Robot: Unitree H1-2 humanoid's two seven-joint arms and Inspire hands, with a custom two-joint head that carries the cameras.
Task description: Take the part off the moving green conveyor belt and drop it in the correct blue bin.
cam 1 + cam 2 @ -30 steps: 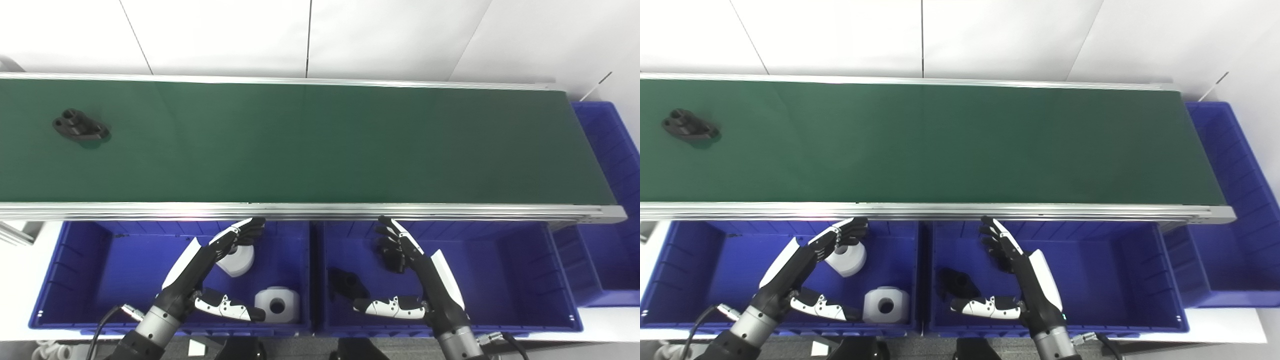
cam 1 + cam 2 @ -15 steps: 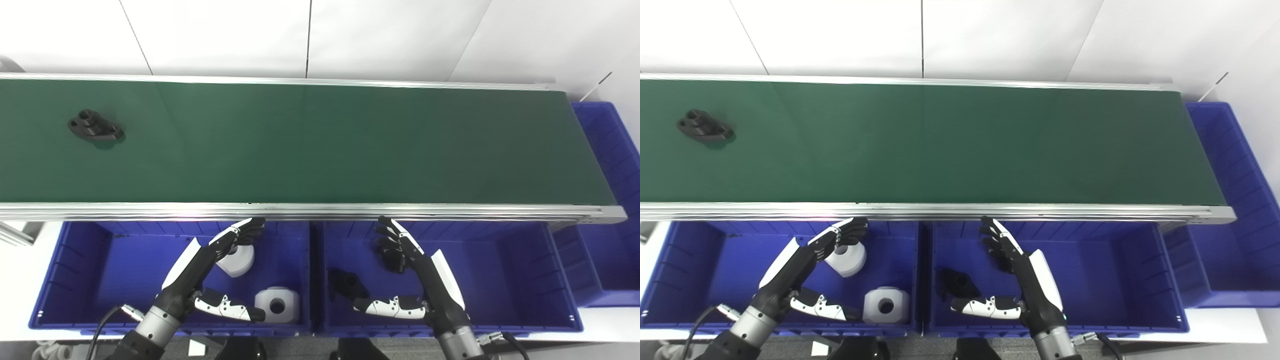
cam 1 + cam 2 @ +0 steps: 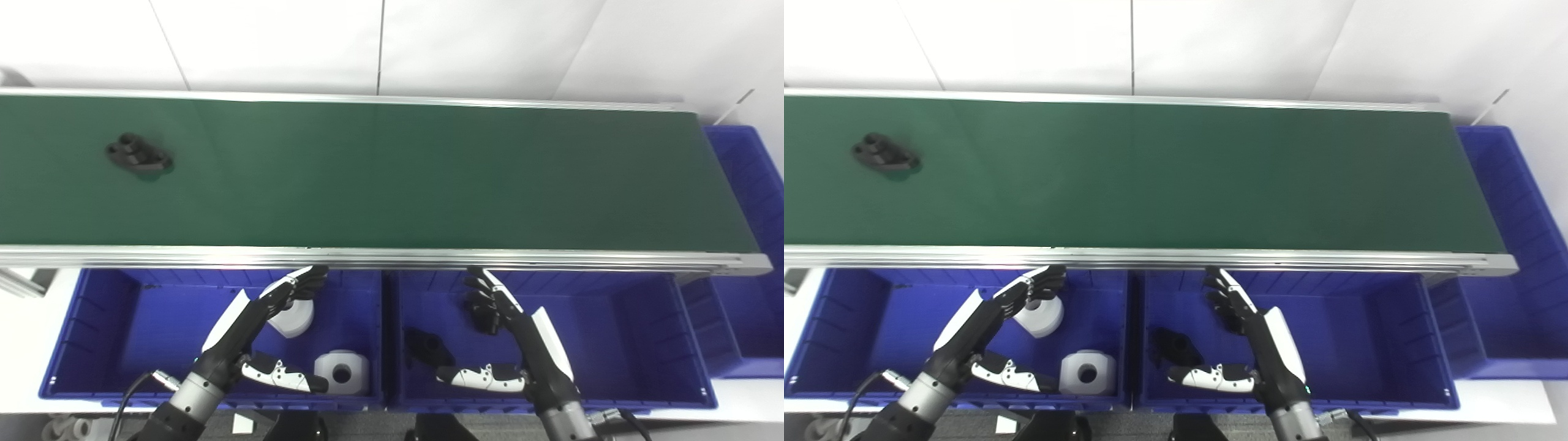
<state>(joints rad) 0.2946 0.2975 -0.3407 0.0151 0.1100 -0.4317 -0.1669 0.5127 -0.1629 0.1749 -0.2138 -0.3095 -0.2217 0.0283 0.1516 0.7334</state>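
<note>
Overhead view. The green conveyor belt (image 3: 392, 174) spans the frame. A black part (image 3: 138, 156) lies on it toward its left end, nearer the far rail. Below the belt's near rail sit two blue bins side by side. Left bin (image 3: 98, 324): two white parts (image 3: 342, 372), with the left hand (image 3: 257, 331) above them, fingers spread wide, thumb apart, holding nothing. Right bin (image 3: 625, 331): two black parts (image 3: 427, 347), with the right hand (image 3: 511, 343) beside them, fingers likewise wide and empty. A third blue bin (image 3: 750, 184) stands at the belt's right end.
</note>
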